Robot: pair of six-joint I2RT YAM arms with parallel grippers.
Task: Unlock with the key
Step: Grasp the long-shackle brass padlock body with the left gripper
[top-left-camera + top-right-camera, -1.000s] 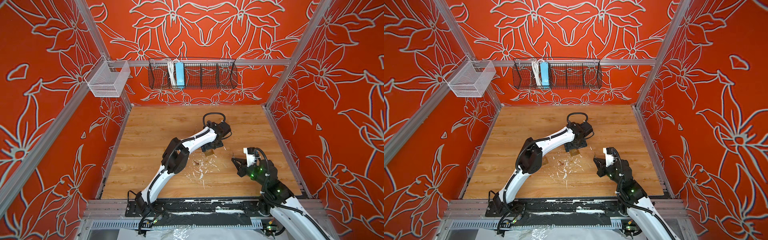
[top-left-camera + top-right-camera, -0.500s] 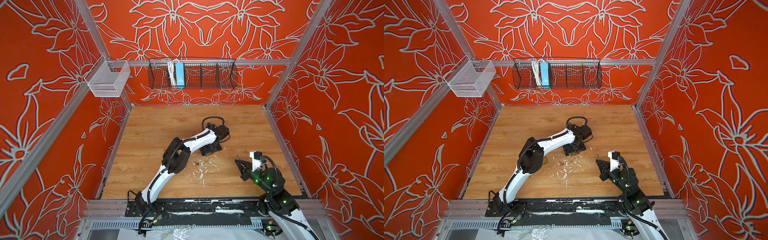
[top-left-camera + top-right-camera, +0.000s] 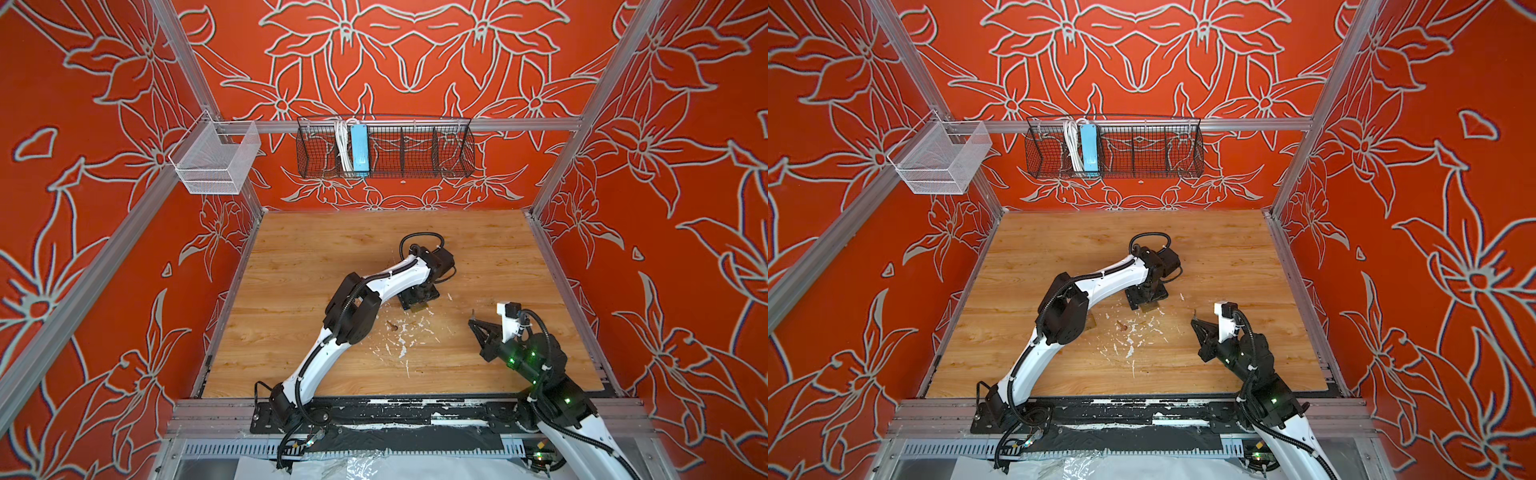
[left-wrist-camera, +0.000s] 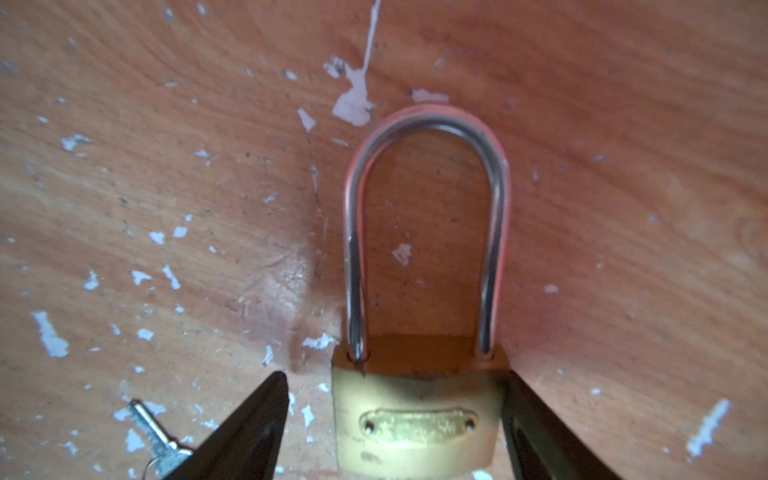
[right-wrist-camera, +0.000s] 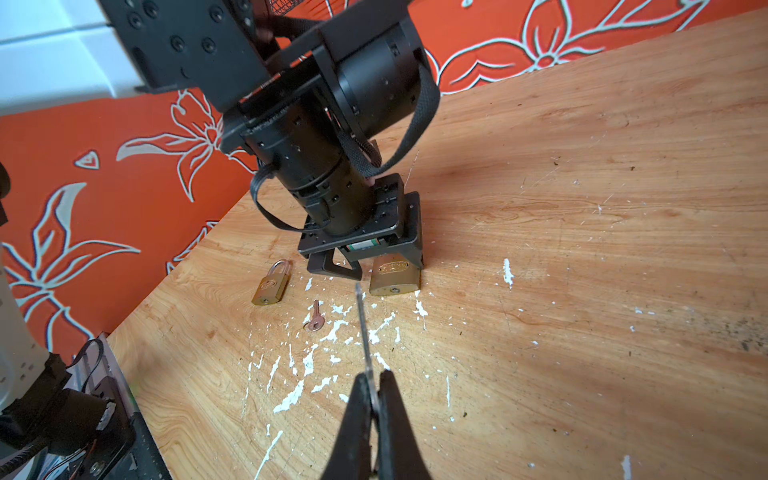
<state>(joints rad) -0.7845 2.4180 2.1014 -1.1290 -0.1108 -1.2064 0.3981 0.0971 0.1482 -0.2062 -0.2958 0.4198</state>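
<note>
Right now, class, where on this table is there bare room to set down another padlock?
Free: the far strip of table between the left arm and back wall, and the stretch between the right gripper and right wall. Crowded: the middle, where the left gripper straddles the large padlock, with small padlock and loose key close by.

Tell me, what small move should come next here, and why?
Probably the left tool should close on the larger brass padlock. Its jaws straddle the body, but one stands clear of it, so nothing grips it yet. The right tool, shut on a key, aims the blade at it from apart.
</note>
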